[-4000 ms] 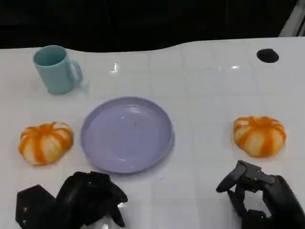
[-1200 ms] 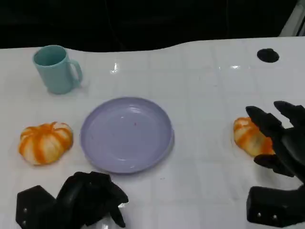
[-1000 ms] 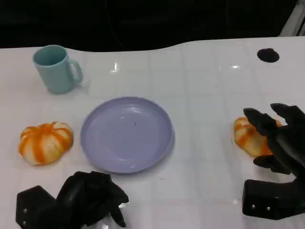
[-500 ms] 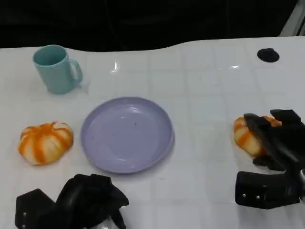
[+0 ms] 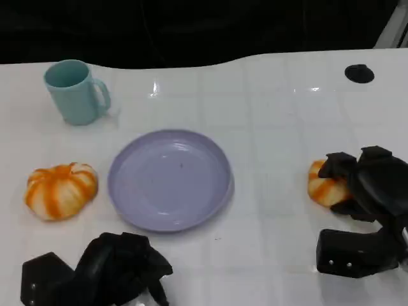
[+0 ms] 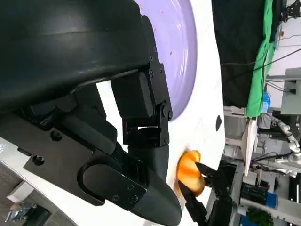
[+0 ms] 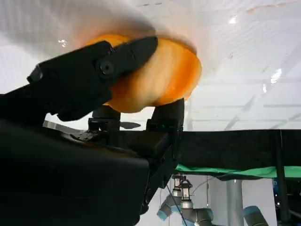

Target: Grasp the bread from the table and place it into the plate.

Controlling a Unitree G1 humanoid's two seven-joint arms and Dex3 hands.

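Note:
An orange-and-white striped bread roll [image 5: 324,187] lies on the white table at the right. My right hand [image 5: 368,186] wraps over it, fingers closing around its top and sides; the right wrist view has the roll [image 7: 157,75] between black fingers [image 7: 94,70]. The lilac plate [image 5: 137,210] sits at the table's middle, holding nothing. A second striped roll [image 5: 60,190] lies left of the plate. My left hand [image 5: 118,268] rests curled at the near left edge, holding nothing. In the left wrist view the plate [image 6: 186,56] and the far roll [image 6: 190,172] appear beyond the left hand.
A teal mug [image 5: 75,92] stands at the back left. A small black disc [image 5: 359,73] lies at the back right. The table's far edge meets a dark backdrop.
My right hand moved from the near edge, reached over the right roll, lowered and began closing its fingers around it. The left hand stayed put.

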